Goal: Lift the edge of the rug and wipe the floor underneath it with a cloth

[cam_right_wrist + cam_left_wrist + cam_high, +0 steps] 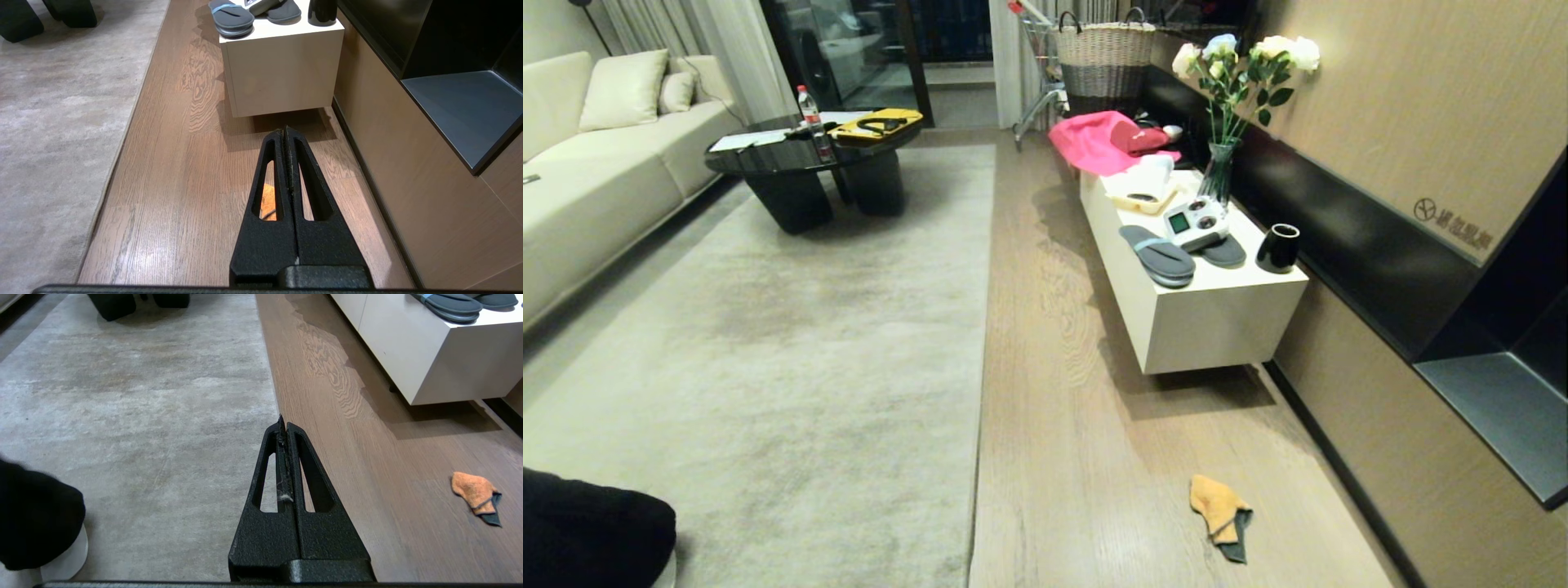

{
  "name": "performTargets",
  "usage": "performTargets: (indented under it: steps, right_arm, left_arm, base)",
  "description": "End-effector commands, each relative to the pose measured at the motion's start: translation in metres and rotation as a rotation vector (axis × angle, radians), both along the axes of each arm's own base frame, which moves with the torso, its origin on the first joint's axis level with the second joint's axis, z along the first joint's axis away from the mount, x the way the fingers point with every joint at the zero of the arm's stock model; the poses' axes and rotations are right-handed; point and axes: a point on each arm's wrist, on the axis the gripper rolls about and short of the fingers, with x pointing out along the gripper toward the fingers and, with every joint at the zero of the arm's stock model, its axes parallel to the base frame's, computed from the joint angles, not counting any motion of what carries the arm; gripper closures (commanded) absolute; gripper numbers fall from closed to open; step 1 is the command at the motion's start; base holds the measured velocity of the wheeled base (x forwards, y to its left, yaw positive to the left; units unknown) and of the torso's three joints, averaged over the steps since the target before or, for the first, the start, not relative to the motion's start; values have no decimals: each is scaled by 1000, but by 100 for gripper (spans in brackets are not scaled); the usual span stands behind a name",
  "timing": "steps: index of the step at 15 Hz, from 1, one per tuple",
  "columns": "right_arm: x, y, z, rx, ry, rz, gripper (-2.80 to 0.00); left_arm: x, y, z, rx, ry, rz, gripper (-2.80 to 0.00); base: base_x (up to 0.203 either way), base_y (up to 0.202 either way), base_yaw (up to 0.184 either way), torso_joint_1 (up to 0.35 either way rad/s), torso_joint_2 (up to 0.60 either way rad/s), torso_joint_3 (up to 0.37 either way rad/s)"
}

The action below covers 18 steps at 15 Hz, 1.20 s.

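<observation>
Risk lies mostly in the cloth (pixel 1218 506): soft, crumpled, orange with a teal end, it sits flat on the sheeny oak-grain floor (pixel 1078 441), well apart from the rug edge (pixel 983 359), so a pinch may skid or catch only a fold. Left hand (pixel 284 420) and right hand (pixel 286 130) both hang pressed together, empty. That straight, short-pile border hugs the planks, leaving little for fingers to catch.

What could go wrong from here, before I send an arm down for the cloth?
1. The cloth lies crumpled on the floor; the right gripper, shut and empty, could push it along instead of pinching it.
2. The rug edge lies flat, so the shut left gripper may struggle to get under it.
</observation>
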Motion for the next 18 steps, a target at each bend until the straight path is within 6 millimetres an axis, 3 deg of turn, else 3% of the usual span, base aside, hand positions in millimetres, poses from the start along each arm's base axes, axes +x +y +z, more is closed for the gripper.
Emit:
performTargets:
  steps: [1, 18]
  right_arm:
    - [0, 0, 0, 1, 1, 0, 0]
    - [0, 0, 0, -1, 1, 0, 0]
  left_arm:
    - [0, 0, 0, 0, 0, -1, 0]
    - [0, 0, 0, 0, 0, 0, 0]
  base:
    - [0, 0, 0, 0, 0, 0]
    - [0, 0, 0, 0, 0, 0]
